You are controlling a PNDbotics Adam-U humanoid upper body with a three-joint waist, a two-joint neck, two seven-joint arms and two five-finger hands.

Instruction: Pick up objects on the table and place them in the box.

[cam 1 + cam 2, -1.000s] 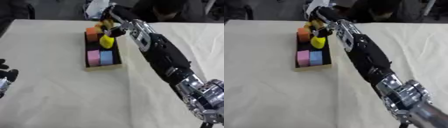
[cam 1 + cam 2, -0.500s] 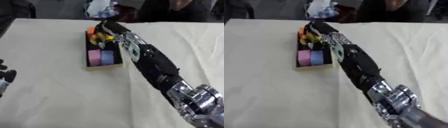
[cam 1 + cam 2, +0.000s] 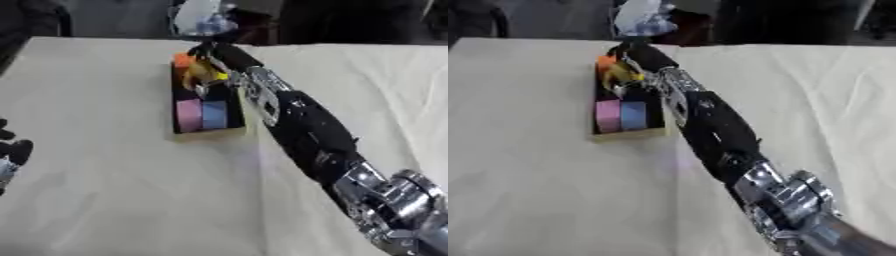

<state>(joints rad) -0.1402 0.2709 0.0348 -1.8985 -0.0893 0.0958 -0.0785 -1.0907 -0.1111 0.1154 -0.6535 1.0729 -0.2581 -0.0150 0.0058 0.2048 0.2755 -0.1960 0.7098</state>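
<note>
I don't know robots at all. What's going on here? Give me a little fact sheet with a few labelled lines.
Setting: cream-covered table
Box: dark tray with a tan rim, on the table's far half
In the box: pink block and blue block side by side at the near end; orange block at the far end
Right hand: reaching over the box's far end, fingers around a yellow object
Left hand: idle at the left edge, holding nothing
</note>
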